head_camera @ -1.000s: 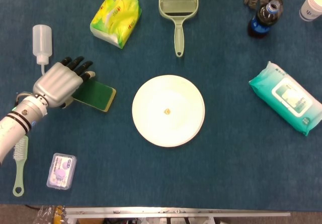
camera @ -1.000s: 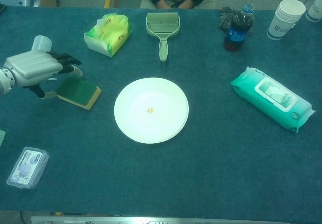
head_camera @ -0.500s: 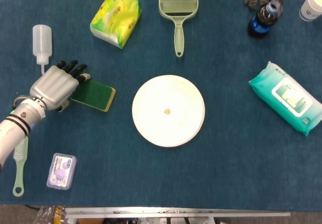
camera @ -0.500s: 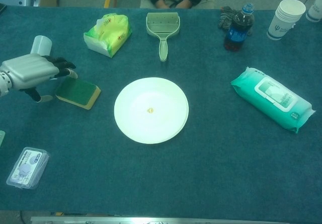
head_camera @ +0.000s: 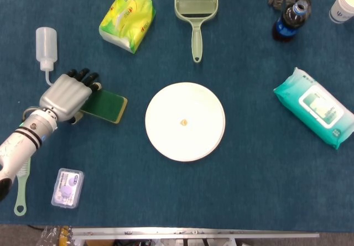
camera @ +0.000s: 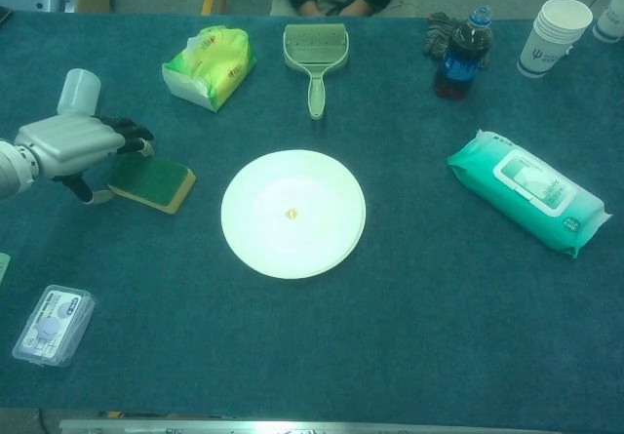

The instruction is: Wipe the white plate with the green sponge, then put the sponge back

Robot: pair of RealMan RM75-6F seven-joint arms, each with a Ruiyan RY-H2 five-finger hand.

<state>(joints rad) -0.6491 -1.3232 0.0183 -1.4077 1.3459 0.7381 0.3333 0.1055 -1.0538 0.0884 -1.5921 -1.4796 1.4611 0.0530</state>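
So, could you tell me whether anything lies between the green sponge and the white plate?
Nothing visible does. Only bare blue cloth separates the green sponge from the white plate; the left hand is at the sponge's far side.

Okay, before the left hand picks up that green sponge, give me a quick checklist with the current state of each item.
1. Left hand at the green sponge: ok, it sits over the sponge's left end.
2. Firm grip on the sponge: not yet; the thumb and fingers are still closing on it.
3. Sponge flat on the table: ok.
4. White plate reachable: ok, it lies to the right of the sponge, apart from it.
5. Path from sponge to plate: ok, only bare cloth between them.
6. Squeeze bottle near the hand: ok, close to the fingers but apart.
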